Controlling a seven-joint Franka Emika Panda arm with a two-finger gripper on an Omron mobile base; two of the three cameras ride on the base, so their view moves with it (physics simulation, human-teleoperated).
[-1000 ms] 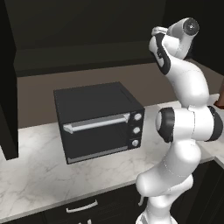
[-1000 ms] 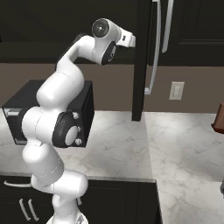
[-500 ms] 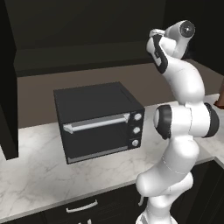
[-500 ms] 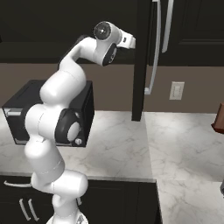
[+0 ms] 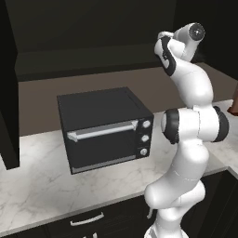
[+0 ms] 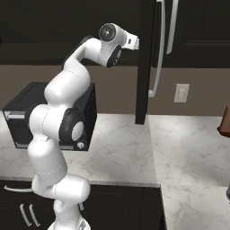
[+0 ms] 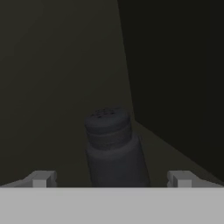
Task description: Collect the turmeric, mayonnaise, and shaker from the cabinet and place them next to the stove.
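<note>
- The arm reaches high, its hand tucked into the cabinet (image 6: 146, 58), whose door with the long silver handle (image 6: 160, 49) hangs open to the right.
- In the hand view, the shaker (image 7: 113, 148) stands upright on the dark shelf (image 7: 183, 153), dead ahead and close.
- It's a dark grey bottle with a ribbed neck and a dotted cap; what's inside it can't be made out.
- The pincer (image 7: 111, 179) is spread wide, one fingertip (image 7: 41, 178) to the left of the shaker and the other to its right, both well clear of it, pinching nothing.
- The shaker sits near the cabinet's inner corner, where the back wall meets the right side wall.
- Down on the marble worktop (image 5: 42, 181), a black toaster oven (image 5: 104, 128) sits with its door shut, silver handle across the front and three knobs at the right.
- In the right base view, a white wall outlet (image 6: 181, 93) sits on the brown wall just right of the handle's lower end.
- A reddish-brown thing (image 6: 225, 121) shows at the far right edge over the worktop; too cropped to name.
</note>
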